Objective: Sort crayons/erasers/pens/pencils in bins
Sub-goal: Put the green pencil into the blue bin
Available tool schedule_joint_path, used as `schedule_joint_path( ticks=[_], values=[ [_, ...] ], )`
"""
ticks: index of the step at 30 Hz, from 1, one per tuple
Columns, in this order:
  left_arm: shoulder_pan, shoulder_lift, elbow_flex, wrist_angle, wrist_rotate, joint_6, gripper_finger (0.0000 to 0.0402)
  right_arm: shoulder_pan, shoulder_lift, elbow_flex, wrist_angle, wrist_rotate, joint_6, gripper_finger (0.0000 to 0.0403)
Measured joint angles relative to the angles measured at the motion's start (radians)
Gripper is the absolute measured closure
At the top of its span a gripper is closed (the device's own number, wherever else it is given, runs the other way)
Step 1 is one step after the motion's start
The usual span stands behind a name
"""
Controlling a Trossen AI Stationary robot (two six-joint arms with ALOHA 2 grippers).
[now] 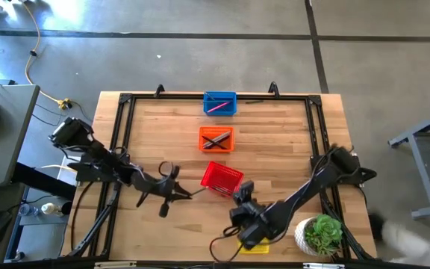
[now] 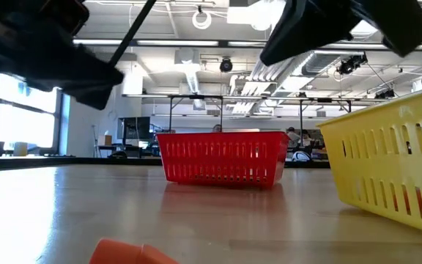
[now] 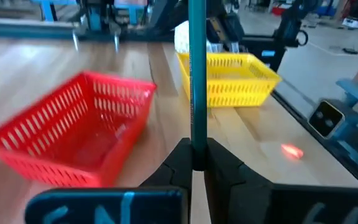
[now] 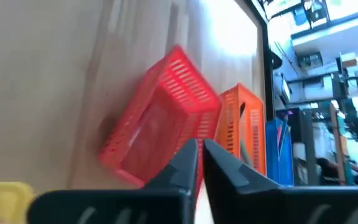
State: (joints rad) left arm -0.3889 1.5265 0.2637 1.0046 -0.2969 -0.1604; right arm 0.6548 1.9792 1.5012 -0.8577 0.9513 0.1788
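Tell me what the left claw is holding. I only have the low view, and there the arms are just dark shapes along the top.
Observer: The left claw is shut on a long thin teal stick that pokes forward past its fingers.
Operator: Say where that claw sits relative to the red plastic mesh basket.
Observer: Seen from above, it is beside the red plastic mesh basket, on the robot's left of it and not over it.
Operator: Report what stands behind the red basket.
Observer: An orange plastic mesh basket holding dark thin sticks, and beyond it a blue plastic mesh basket holding a pink stick.
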Motion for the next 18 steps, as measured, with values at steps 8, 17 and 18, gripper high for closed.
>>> schedule_joint_path(
  ticks=[8, 17, 18],
  values=[
    [0.164, 0.000, 0.032, 0.140, 0.155, 0.138, 0.0400, -0.128, -0.364, -0.504, 0.791, -0.228, -0.289, 0.0393],
    [0.263, 0.000, 0.145, 0.176, 0.188, 0.217, 0.0398, -0.352, -0.501, -0.999, 1.948, -0.553, -0.367, 0.0373],
    [0.272, 0.000, 0.156, 0.174, 0.188, 0.217, 0.0398, -0.366, -0.502, -1.006, 1.977, -0.570, -0.361, 0.0365]
  ],
)
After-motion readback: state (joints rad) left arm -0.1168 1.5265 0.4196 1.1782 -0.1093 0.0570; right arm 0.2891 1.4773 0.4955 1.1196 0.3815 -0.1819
